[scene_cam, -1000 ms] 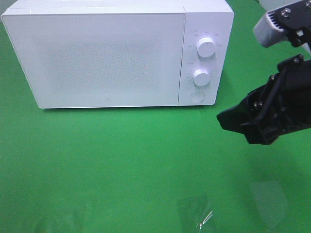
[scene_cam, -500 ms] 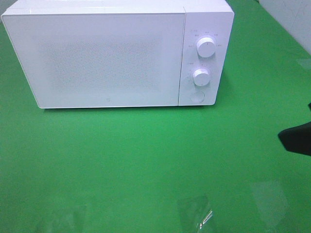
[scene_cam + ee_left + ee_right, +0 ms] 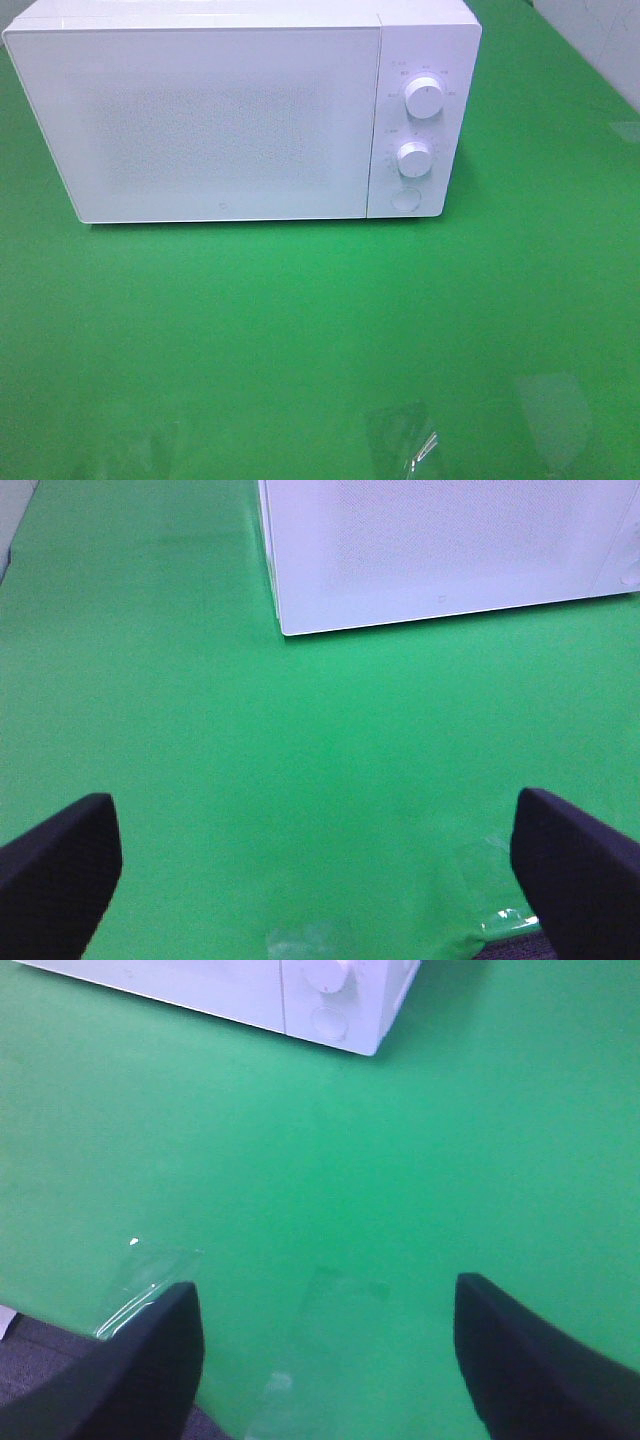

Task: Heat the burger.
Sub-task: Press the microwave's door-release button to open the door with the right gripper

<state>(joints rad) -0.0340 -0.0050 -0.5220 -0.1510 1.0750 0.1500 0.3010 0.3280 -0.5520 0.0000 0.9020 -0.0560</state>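
The burger is not in view in any frame. A white microwave (image 3: 240, 110) stands at the back of the green table with its door shut; it also shows in the left wrist view (image 3: 440, 550) and the right wrist view (image 3: 300, 990). Neither gripper shows in the exterior high view. In the left wrist view my left gripper (image 3: 320, 865) is open and empty over bare green cloth, away from the microwave. In the right wrist view my right gripper (image 3: 325, 1360) is open and empty near the table's front edge.
The microwave has two white knobs (image 3: 425, 98) and a round button (image 3: 405, 200) on its right panel. Clear tape patches (image 3: 400, 435) lie on the green cloth (image 3: 300, 320) near the front edge. A grey floor strip (image 3: 40, 1355) shows past the table edge.
My right arm has drawn back out of the exterior high view to the right; it was beside the microwave's control panel a second ago. The microwave has not moved.
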